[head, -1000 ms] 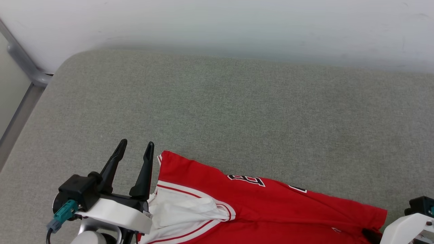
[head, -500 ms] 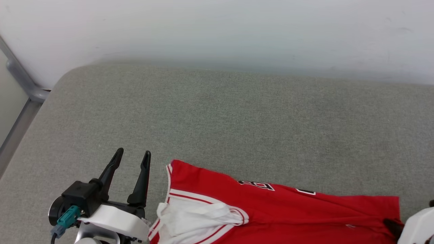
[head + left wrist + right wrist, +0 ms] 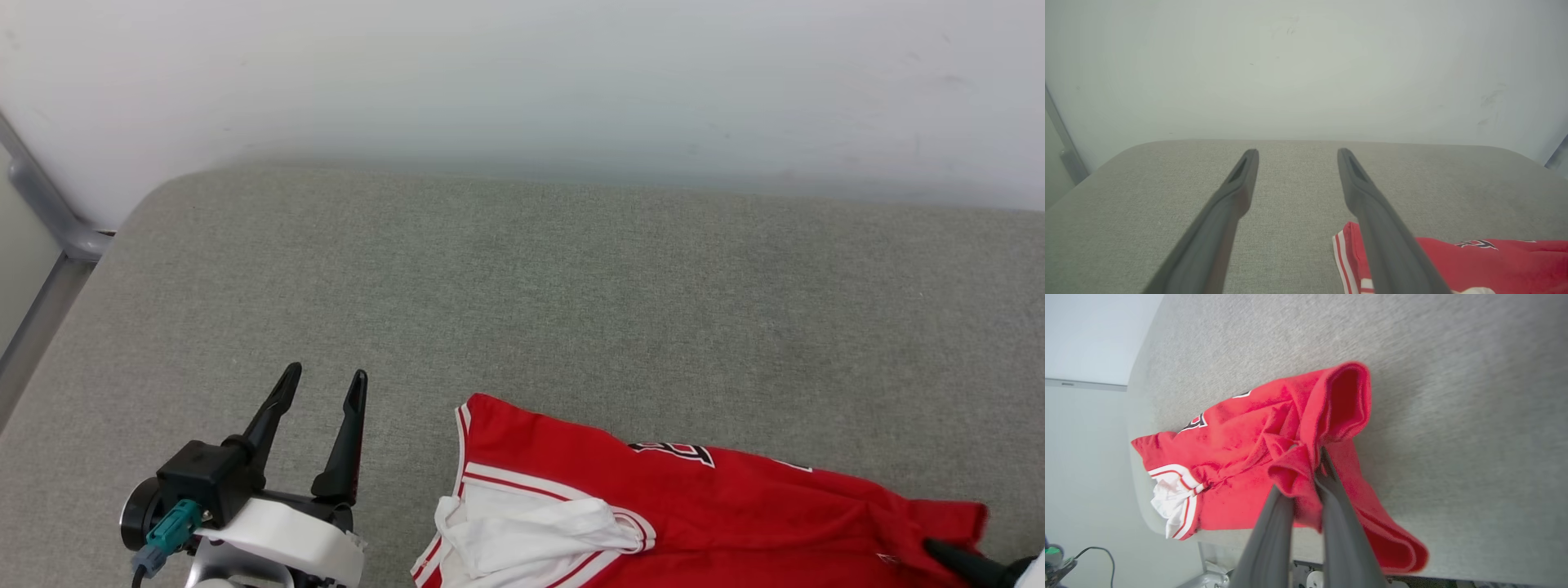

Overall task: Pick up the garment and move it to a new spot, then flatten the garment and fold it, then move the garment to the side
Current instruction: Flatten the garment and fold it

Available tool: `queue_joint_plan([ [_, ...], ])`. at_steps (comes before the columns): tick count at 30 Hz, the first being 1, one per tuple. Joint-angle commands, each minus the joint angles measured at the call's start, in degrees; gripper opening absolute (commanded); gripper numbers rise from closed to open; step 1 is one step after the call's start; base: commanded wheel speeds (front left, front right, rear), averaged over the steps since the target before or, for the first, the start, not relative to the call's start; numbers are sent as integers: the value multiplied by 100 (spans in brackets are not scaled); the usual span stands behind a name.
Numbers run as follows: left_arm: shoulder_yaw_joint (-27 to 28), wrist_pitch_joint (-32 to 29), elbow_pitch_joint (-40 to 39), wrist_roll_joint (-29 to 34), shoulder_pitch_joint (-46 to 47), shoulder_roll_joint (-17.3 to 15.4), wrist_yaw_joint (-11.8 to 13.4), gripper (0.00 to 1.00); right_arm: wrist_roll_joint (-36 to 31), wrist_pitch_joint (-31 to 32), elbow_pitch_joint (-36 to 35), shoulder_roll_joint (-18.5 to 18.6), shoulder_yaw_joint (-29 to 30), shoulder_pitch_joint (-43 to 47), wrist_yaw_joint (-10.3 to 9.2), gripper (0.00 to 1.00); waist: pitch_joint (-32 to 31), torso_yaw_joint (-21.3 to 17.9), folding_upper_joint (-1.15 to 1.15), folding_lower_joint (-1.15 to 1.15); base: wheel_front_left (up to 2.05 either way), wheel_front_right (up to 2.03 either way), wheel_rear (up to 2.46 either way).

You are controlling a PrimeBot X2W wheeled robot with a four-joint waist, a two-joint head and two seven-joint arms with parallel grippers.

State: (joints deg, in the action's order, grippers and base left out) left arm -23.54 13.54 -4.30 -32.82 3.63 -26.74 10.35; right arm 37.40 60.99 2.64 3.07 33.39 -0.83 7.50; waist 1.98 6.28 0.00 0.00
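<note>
The garment (image 3: 735,506), a red jersey with a white sleeve (image 3: 531,531) and black lettering (image 3: 673,451), lies crumpled along the near edge of the grey cushioned surface (image 3: 571,286). My right gripper (image 3: 1308,457) is shut on a bunched red fold near the garment's (image 3: 1241,437) hem; its dark finger (image 3: 951,559) shows at the lower right of the head view. My left gripper (image 3: 326,374) stands open above the cushion, left of the garment and apart from it. In the left wrist view, the left gripper (image 3: 1297,152) holds nothing, and the garment's (image 3: 1474,261) striped edge shows between its fingers, just left of the right one.
A white wall (image 3: 522,73) rises behind the cushion's far edge. A grey metal frame (image 3: 49,212) runs along its left side. Part of the garment's hem hangs over the near edge (image 3: 1404,555).
My right gripper has closed on the hem and the garment has slid right, away from the left gripper. The head view has also tilted. The left gripper stays open.
</note>
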Motion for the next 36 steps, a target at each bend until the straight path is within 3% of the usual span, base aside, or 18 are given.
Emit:
queue_joint_plan([
  [1, -8, 6, -29, 38, -71, -19, 29, 100, 395, 100, 126, -25, -97, -43, -3, 0, -21, 7, 0, 0, 0, 0, 0],
  [7, -70, -51, -60, 36, -27, -11, 27, 100, 2273, 182, 630, -24, -894, 24, -3, 0, -78, 69, 0, 0, 0, 0, 0],
  [14, -105, -92, -98, 12, 94, 15, 14, 100, 3775, -381, 943, -21, -2237, -174, -3, 0, -33, 149, 0, 0, 0, 0, 0],
  [24, -156, -15, -35, 14, 428, 117, -173, 100, 4836, -1641, 1214, -21, -4450, -818, -2, 0, 348, 406, 0, 0, 0, 0, 0],
  [30, -122, 73, 75, 4, 557, 203, -285, 100, 4684, -2362, 1542, -18, -5148, -1182, -2, 0, 602, 546, 0, 0, 0, 0, 0],
  [31, -116, 77, 99, 3, 567, 223, -307, 100, 4659, -2442, 1592, -18, -5204, -1215, -2, 43, 623, 557, 0, 0, 0, 0, 0],
  [32, -115, 91, 128, 5, 571, 240, -327, 100, 4624, -2503, 1624, -18, -5250, -1245, -2, 100, 638, 564, 0, 0, 0, 0, 0],
  [36, -87, 123, 200, 21, 580, 285, -357, 100, 4480, -2677, 1588, -19, -5384, -1316, -2, 100, 652, 551, 0, 0, 0, 0, 0],
])
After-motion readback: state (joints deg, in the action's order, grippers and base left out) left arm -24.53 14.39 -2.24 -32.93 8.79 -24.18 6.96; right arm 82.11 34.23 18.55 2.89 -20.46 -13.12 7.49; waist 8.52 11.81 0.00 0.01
